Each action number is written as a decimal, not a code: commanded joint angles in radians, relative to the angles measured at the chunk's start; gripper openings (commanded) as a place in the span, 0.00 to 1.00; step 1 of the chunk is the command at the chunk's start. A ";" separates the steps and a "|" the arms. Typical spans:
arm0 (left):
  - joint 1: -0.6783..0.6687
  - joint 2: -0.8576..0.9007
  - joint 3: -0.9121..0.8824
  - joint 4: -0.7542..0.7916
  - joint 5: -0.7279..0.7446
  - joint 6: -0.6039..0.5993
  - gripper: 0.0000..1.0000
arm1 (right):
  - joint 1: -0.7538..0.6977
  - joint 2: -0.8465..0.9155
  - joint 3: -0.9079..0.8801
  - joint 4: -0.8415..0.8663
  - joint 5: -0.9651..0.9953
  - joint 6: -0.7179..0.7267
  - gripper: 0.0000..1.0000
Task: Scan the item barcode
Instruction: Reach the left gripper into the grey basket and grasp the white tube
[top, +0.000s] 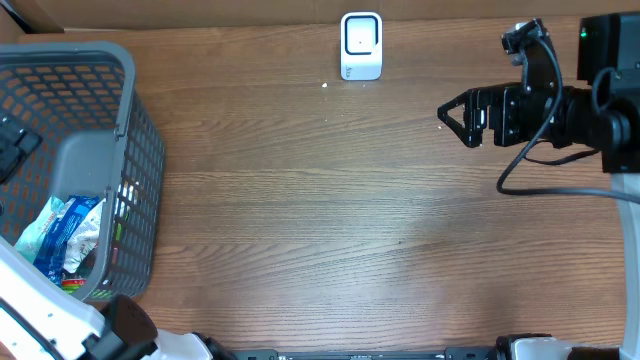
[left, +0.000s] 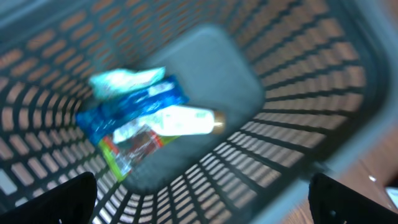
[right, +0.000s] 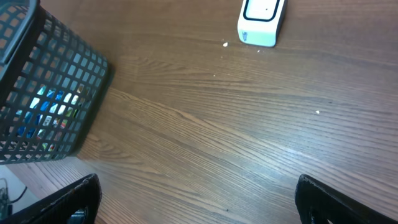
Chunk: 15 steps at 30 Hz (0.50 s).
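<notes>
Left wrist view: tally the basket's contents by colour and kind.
White bottle: 1
Blue packet: 1
Teal packet: 1
Red and green packet: 1
Total: 4, though the blur may hide more.

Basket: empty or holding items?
Holding items: a blue packet, a white bottle and a red and green packet lie on the floor of the basket.

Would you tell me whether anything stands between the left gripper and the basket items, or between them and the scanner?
Nothing visible but the basket wall does. The open left gripper looks straight into the basket at the bottle and packets; only the basket wall rises toward the scanner, with bare table beyond.
</notes>
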 joint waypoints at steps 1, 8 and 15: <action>0.022 0.050 -0.095 0.007 -0.082 -0.137 1.00 | 0.008 0.018 0.027 0.002 -0.010 0.003 1.00; 0.022 0.058 -0.360 0.156 -0.111 -0.246 0.89 | 0.009 0.026 0.027 0.002 -0.009 0.003 1.00; 0.017 0.058 -0.613 0.285 -0.109 -0.365 0.82 | 0.009 0.026 0.027 -0.001 -0.009 0.003 1.00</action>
